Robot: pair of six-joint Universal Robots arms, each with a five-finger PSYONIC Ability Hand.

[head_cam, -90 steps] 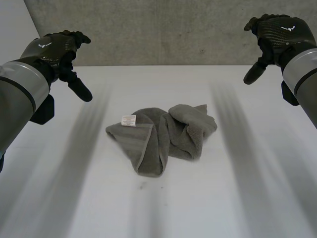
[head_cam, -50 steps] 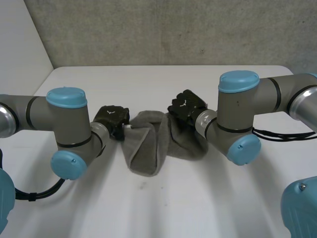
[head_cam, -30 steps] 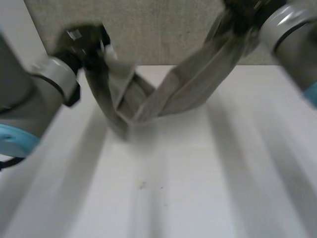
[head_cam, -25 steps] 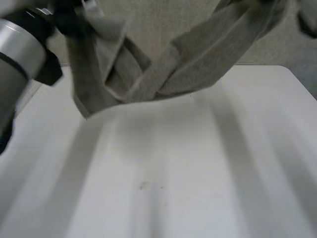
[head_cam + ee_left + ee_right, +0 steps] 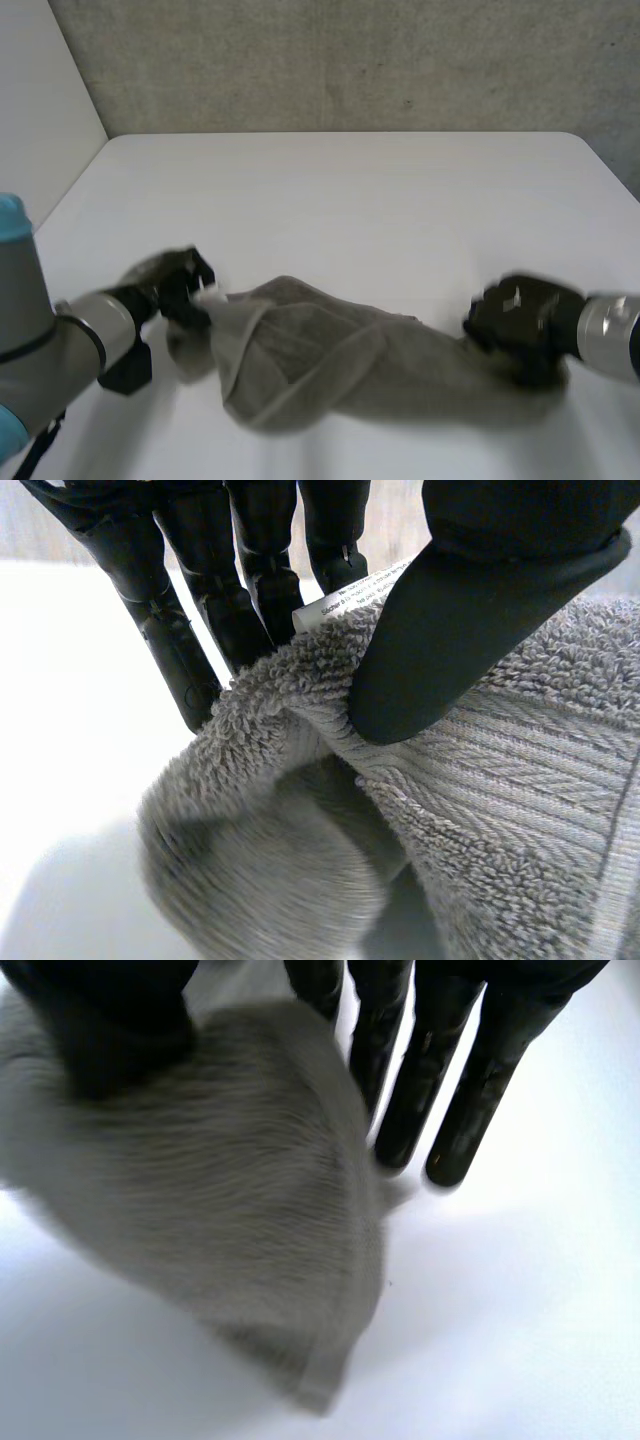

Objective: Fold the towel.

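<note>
The grey towel (image 5: 330, 355) lies stretched and bunched low over the white table (image 5: 340, 190), between my two hands. My left hand (image 5: 176, 288) holds its left end. In the left wrist view the thumb (image 5: 470, 610) presses the towel's edge (image 5: 300, 700), beside its white label (image 5: 345, 595), against straight fingers (image 5: 165, 610). My right hand (image 5: 523, 315) is at the towel's right end. In the right wrist view its fingers (image 5: 450, 1080) stand straight and apart, and the towel end (image 5: 230, 1200) hangs loose under the thumb (image 5: 100, 1020).
The table's far edge (image 5: 70, 200) and a grey wall (image 5: 340, 60) bound the far side. My left forearm (image 5: 60, 340) comes in low at the near left.
Both hands took the crumpled towel by its ends, swung it high, then brought it down low and stretched out. The right hand's fingers have partly closed on its end.
</note>
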